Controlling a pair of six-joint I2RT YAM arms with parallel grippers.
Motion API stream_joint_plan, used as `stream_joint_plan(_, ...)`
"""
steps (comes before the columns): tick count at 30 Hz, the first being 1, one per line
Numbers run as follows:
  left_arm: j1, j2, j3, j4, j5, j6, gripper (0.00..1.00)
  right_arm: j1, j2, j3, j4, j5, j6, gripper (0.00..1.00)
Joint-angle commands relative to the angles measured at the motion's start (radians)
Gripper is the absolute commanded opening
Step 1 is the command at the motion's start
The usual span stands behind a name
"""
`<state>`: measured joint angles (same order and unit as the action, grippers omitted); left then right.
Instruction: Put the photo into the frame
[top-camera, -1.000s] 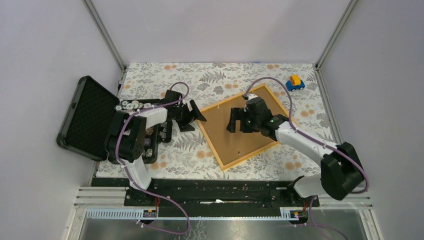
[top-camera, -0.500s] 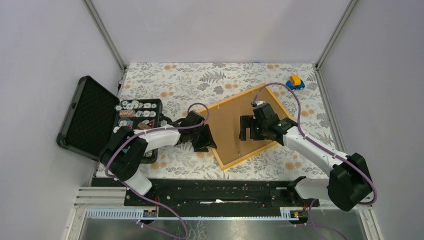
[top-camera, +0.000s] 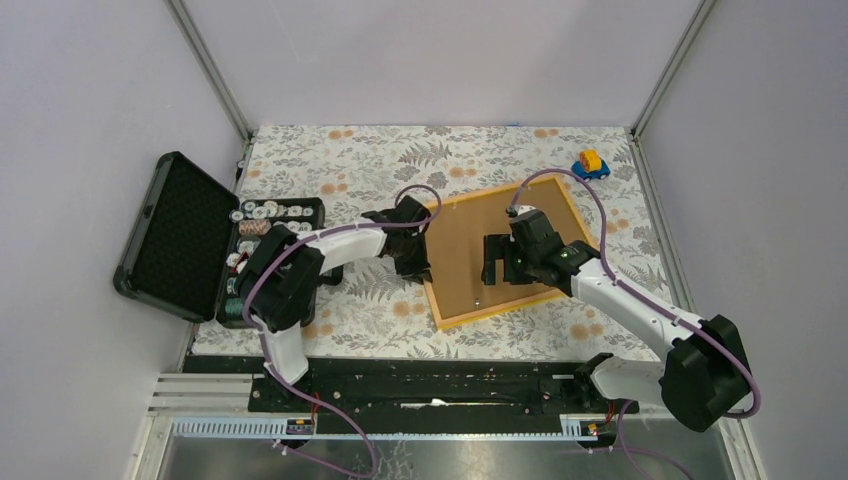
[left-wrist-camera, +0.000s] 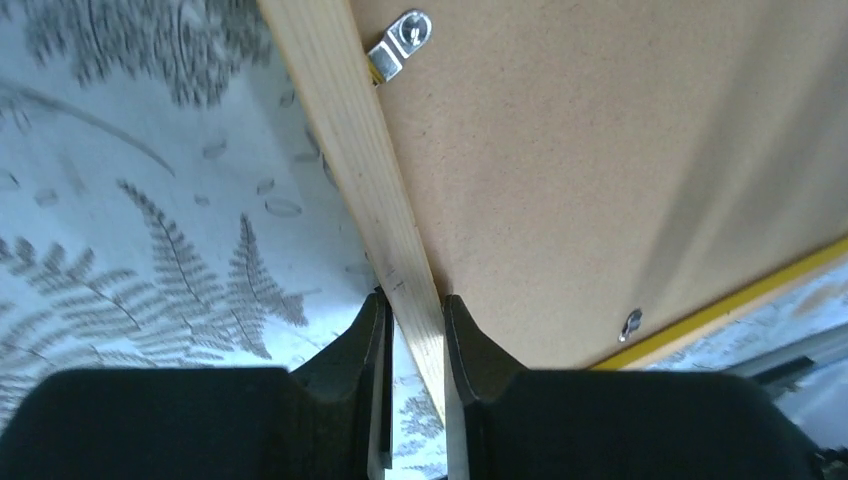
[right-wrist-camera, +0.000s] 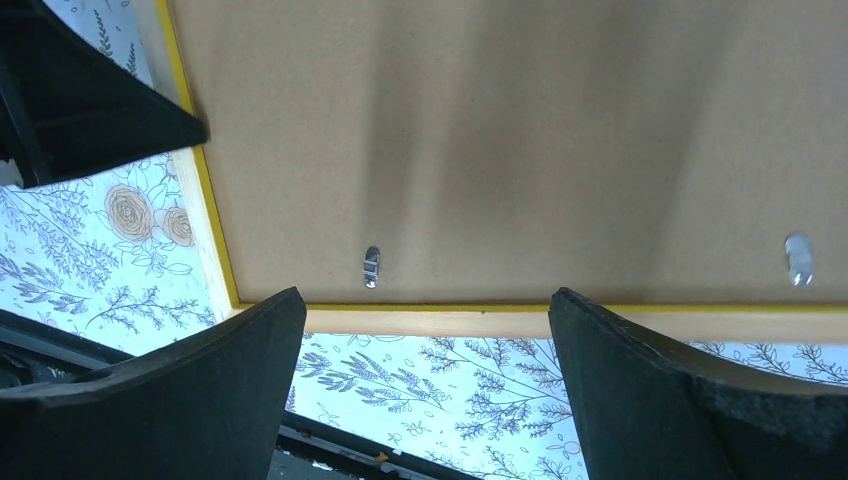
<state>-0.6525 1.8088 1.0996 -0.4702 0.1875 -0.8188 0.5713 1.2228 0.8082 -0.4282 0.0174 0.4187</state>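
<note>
here, the frame (top-camera: 482, 312) lies back-up on the floral cloth (top-camera: 350, 160), right of the bench's centre, its brown backing board (top-camera: 462, 248) facing up. the left gripper (top-camera: 421, 266) is clamped on the frame's (left-wrist-camera: 368, 150) left-hand wooden rail, the wood pinched tight between its tips. the right gripper (top-camera: 500, 262) hovers over the board near the frame's near edge, jaws spread wide, holding nothing. a black case (top-camera: 170, 235) stands open at the left edge; a small toy car (top-camera: 590, 164) sits near the far right corner.
</note>
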Motion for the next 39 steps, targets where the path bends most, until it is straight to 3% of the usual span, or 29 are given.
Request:
stream_joint_plan(1,0.017,0.106,0.059,-0.166,-0.261,0.319,0.00,-0.004,-0.007,-0.012,0.026,0.003,-0.005,1.00)
stream_joint_plan(6,0.022,0.181,0.163,-0.239,-0.381,0.520,0.00,-0.004,0.024,-0.044,0.064,-0.015,-0.001,1.00)
stream_joint_plan(11,0.033,0.189,0.198,-0.205,-0.500,0.616,0.00,-0.003,0.057,-0.098,0.138,-0.139,0.011,1.00)
stream_joint_plan(17,0.048,0.273,0.367,-0.284,-0.712,0.688,0.03,-0.002,0.119,-0.128,0.174,-0.302,-0.046,1.00)
stream_joint_plan(18,0.062,0.284,0.393,-0.312,-0.711,0.664,0.10,-0.002,0.122,-0.127,0.172,-0.316,-0.053,1.00)
stream_joint_plan(20,0.094,0.272,0.411,-0.342,-0.659,0.599,0.44,-0.002,0.119,-0.127,0.172,-0.321,-0.055,1.00)
stream_joint_plan(21,0.107,0.251,0.400,-0.336,-0.616,0.564,0.53,-0.002,0.117,-0.123,0.172,-0.319,-0.054,1.00)
stream_joint_plan(25,0.119,0.084,0.326,-0.299,-0.494,0.478,0.75,-0.002,0.132,-0.104,0.172,-0.297,-0.053,1.00)
stream_joint_plan(29,0.130,-0.076,0.254,-0.314,-0.394,0.349,0.83,-0.002,0.160,-0.072,0.178,-0.294,-0.043,1.00)
stream_joint_plan(33,0.137,-0.244,0.118,-0.291,-0.179,0.104,0.82,-0.002,0.185,-0.037,0.193,-0.284,-0.040,1.00)
stream_joint_plan(36,0.136,-0.381,-0.131,-0.091,0.063,-0.154,0.79,-0.001,0.208,-0.010,0.191,-0.278,-0.042,1.00)
stream_joint_plan(39,0.115,-0.482,-0.333,0.090,0.146,-0.407,0.77,-0.001,0.218,-0.006,0.198,-0.265,-0.041,1.00)
